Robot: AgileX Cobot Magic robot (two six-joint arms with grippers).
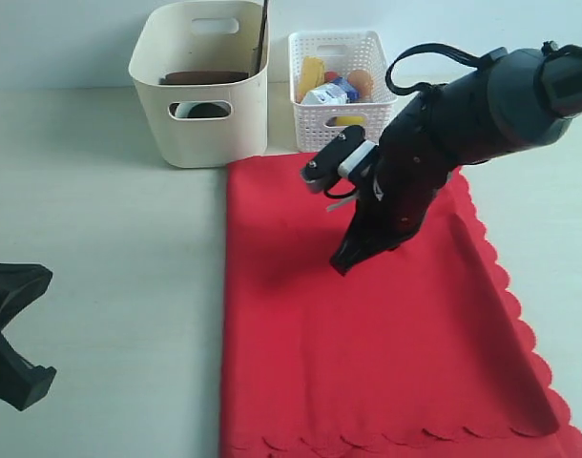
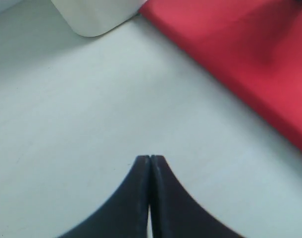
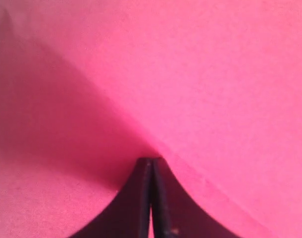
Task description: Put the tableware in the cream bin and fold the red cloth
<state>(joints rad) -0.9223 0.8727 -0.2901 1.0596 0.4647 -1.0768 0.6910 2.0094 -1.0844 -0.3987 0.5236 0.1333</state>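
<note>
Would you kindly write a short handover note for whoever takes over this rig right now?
Left gripper: shut, holding nothing, over bare table beside the cloth.
Right gripper: shut, tip down at the middle of the big red woven cloth; no fabric visibly pinched.
Large cream plastic bin: holds the round brown wooden plate and a dark stick, likely chopsticks, leaning upright; other contents hidden.
Done: no tableware shows outside the bin.
Left: the cloth lies flat with scalloped edges showing; folding looks unfinished, so probably grasp an edge and fold.
</note>
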